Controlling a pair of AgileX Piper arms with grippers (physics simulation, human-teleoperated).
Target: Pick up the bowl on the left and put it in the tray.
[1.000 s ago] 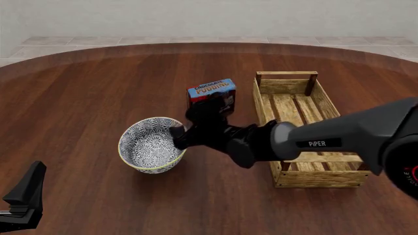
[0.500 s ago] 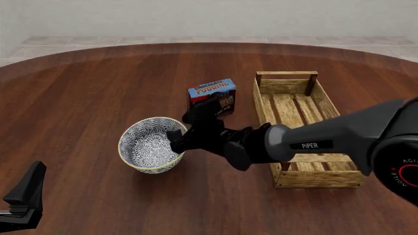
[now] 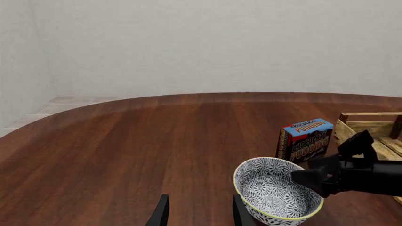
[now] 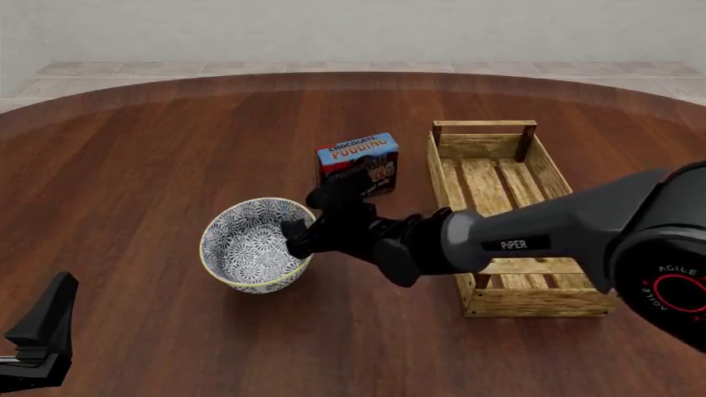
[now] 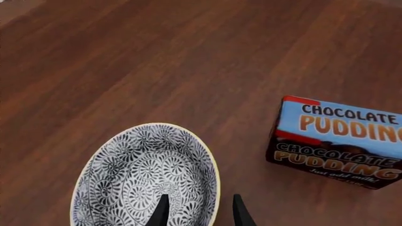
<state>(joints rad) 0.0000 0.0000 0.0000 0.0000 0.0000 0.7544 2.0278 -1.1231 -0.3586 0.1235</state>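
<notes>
— Moved? Dropped lower since a second ago: right gripper astride the bowl rim nearest the tray, fingers narrowly apart.
— Means? Nearly ready to clamp; bowl unlifted, left of pudding box.

A bare simulated test room is showing here rather than any lived-in home: a round dark-wood table is filling nearly the whole frame, a plain pale wall is rising behind it, and beige floor tiles are running along its far edge. The flat lighting and clean, textureless surfaces are marking the scene as a computer render.
</notes>
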